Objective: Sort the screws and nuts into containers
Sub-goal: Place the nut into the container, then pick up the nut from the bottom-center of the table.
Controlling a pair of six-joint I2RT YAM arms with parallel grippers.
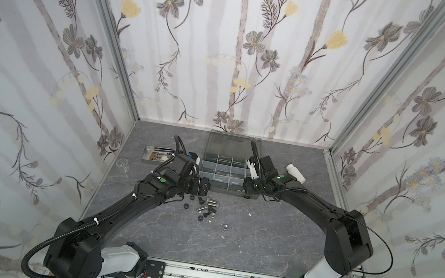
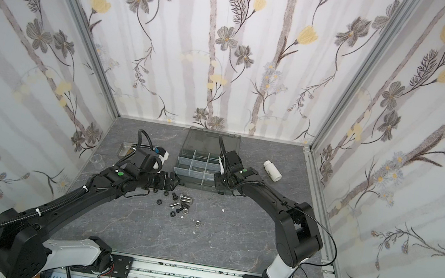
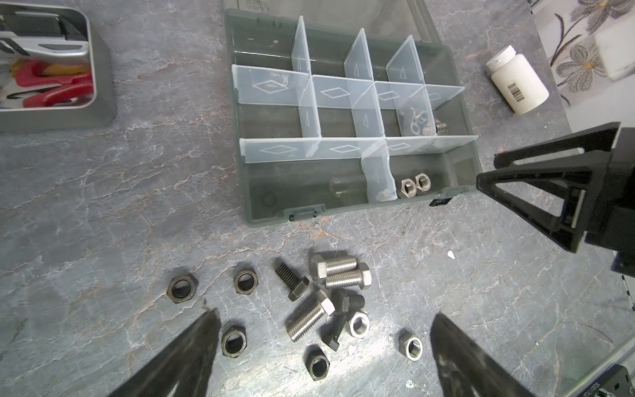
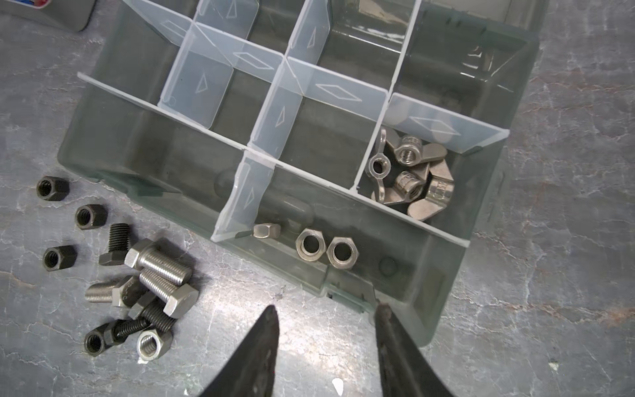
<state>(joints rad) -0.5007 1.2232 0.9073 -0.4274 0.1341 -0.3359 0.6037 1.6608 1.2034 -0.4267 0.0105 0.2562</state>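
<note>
Silver wing nuts (image 4: 409,175) occupy one compartment (image 4: 476,192), hex nuts (image 4: 326,249) another; left claw (image 3: 324,314) wide, right claw (image 4: 328,307) half-spread.

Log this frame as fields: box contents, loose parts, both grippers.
box: organizer box, lid open
sorted: wing nuts in one compartment; silver hex nuts in the adjoining front compartment
loose on table: black nuts, silver bolts, black bolts, loose silver nuts
left gripper: open, empty, above the loose parts
right gripper: open, empty, by the box's front edge
</note>
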